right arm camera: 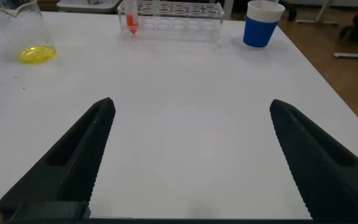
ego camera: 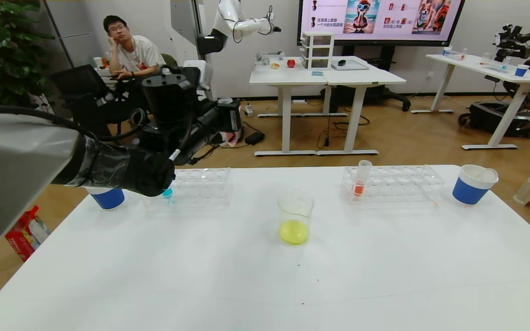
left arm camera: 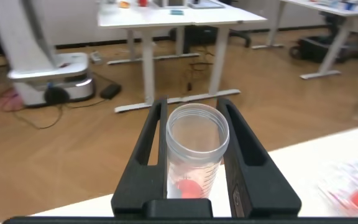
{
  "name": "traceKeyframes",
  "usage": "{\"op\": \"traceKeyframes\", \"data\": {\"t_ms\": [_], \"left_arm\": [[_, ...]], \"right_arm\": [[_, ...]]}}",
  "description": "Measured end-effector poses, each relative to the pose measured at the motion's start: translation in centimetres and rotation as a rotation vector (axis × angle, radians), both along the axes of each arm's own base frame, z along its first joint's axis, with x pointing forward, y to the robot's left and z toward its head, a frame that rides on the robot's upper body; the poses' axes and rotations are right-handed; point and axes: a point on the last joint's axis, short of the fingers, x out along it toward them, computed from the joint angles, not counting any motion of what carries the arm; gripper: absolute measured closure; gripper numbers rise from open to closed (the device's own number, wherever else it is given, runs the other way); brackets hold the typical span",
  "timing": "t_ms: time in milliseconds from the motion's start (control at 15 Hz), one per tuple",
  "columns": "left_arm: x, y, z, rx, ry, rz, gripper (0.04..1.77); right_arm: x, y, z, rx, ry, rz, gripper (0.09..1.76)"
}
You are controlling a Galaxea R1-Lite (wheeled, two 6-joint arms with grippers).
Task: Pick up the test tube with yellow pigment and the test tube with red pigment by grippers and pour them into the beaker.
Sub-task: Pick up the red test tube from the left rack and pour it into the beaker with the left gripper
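My left gripper (left arm camera: pixel 194 106) is shut on a test tube with red pigment (left arm camera: pixel 194 155). The tube lies between the black fingers (left arm camera: pixel 151 143) with its open mouth up and toward the camera, above the table's far edge. In the head view the left arm (ego camera: pixel 154 151) reaches over the left rack and hides part of that tube. A second tube with red pigment (ego camera: pixel 360 179) stands in the right rack. The beaker (ego camera: pixel 295 216) stands mid-table with yellow liquid at its bottom. The tube with yellow pigment is out of view. My right gripper (right arm camera: pixel 191 106) is open and empty above the near right of the table.
A clear rack (ego camera: pixel 200 184) at the back left holds a tube with blue liquid (ego camera: pixel 167 193). Another clear rack (ego camera: pixel 398 184) stands at the back right. Blue-and-white paper cups stand at the far left (ego camera: pixel 107 197) and far right (ego camera: pixel 472 184). A seated person is beyond the table.
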Motion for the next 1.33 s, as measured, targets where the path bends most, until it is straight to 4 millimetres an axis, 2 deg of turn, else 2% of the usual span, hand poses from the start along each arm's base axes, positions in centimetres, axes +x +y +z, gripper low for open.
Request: {"op": "traceKeyframes", "data": {"t_ms": [267, 400, 733, 1133, 1333], "left_arm": [[-0.3, 0.2, -1.4, 0.061, 0.022, -0.451, 1.28], [-0.2, 0.5, -2.1, 0.077, 0.033, -0.586, 1.28], [0.4, 0.2, -3.2, 0.125, -0.01, -0.705, 1.28], [1.6, -1.4, -5.7, 0.401, -0.289, -0.704, 1.28], [2.0, -2.6, -6.0, 0.547, -0.446, -0.686, 1.28]], "right_arm": [[0.0, 0.0, 0.0, 0.0, 0.0, 0.0, 0.11], [0.0, 0.0, 0.0, 0.0, 0.0, 0.0, 0.11], [0.0, 0.0, 0.0, 0.0, 0.0, 0.0, 0.11], [0.0, 0.0, 0.0, 0.0, 0.0, 0.0, 0.11], [0.0, 0.0, 0.0, 0.0, 0.0, 0.0, 0.11]]}}
